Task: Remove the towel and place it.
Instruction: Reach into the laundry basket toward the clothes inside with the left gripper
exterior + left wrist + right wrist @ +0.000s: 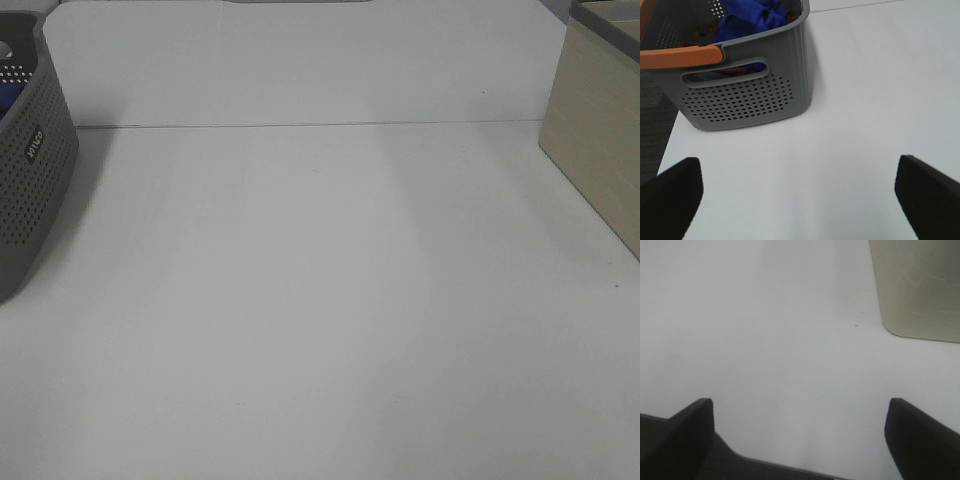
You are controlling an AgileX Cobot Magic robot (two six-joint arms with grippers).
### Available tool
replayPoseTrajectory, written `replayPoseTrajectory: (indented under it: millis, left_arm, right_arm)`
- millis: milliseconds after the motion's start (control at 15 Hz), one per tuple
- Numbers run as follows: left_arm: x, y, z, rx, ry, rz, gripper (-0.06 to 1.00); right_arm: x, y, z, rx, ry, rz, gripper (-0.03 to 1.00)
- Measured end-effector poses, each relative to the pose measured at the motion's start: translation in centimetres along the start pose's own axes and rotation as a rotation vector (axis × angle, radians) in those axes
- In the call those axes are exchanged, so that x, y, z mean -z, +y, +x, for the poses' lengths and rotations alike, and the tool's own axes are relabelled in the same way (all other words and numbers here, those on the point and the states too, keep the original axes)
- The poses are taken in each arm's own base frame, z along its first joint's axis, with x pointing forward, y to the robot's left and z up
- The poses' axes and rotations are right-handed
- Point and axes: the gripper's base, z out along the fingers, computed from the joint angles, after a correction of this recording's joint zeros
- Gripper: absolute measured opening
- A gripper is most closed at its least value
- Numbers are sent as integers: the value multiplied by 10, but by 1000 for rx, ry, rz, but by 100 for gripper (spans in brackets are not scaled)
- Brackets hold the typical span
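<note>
A blue towel (pixel 752 15) lies bunched in a grey basket (pixel 740 97) at the worktop's (pixel 320 300) left edge. The left gripper (pixel 797 170) and right gripper (pixel 800 407) hold their jaws wide apart, empty.

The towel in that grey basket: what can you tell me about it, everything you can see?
The towel is a deep blue cloth that looks soft and plush. It lies crumpled in a heap inside the grey perforated basket, which stands at the left edge of the table. Something brownish lies beside it in there, but it cannot be made out. Nothing holds the towel, and no tag shows.
</note>
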Motion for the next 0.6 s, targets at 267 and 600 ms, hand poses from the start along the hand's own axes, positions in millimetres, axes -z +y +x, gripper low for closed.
replayPoseTrajectory:
  millis: [267, 600]
  left_arm:
    - [0, 0, 0, 0, 0, 0, 99]
    - [0, 0, 0, 0, 0, 0, 99]
  right_arm:
    - [0, 0, 0, 0, 0, 0, 90]
    - [0, 0, 0, 0, 0, 0, 90]
